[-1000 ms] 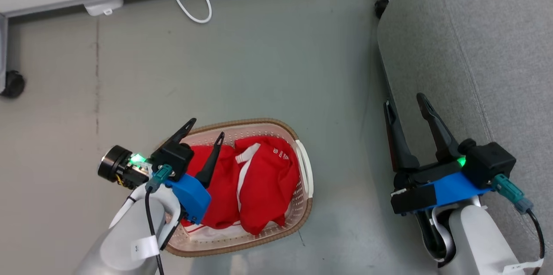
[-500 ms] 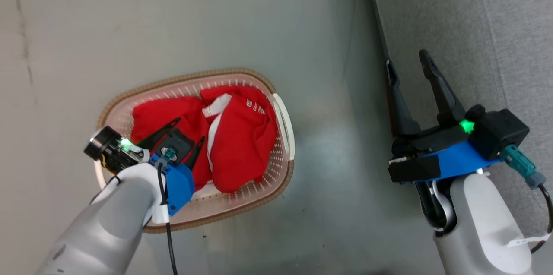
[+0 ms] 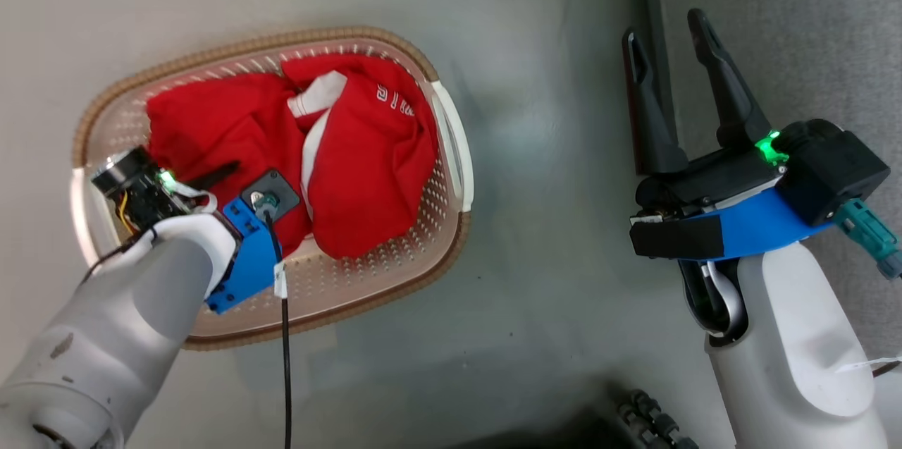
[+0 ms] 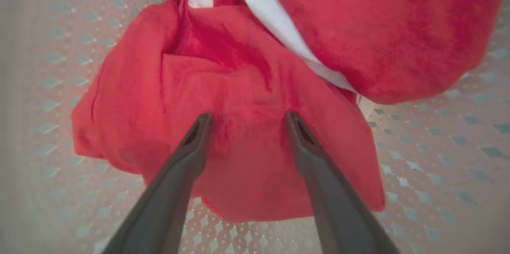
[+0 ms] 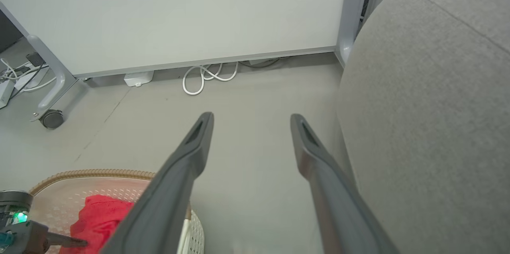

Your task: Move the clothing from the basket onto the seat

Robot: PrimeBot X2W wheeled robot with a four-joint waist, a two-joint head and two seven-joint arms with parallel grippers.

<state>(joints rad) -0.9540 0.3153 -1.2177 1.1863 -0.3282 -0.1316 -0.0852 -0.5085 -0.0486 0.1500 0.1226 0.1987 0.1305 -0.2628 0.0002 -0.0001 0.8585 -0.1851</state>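
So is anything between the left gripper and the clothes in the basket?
Nothing visible. The left gripper is open inside the basket, its tips right at the clothing, with no other object between them.

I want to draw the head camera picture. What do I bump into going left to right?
basket with the clothing inside → right gripper → seat

Grey floor [image 3: 550, 237] under the basket [image 3: 373, 269], the seat [image 3: 810, 33] to its right
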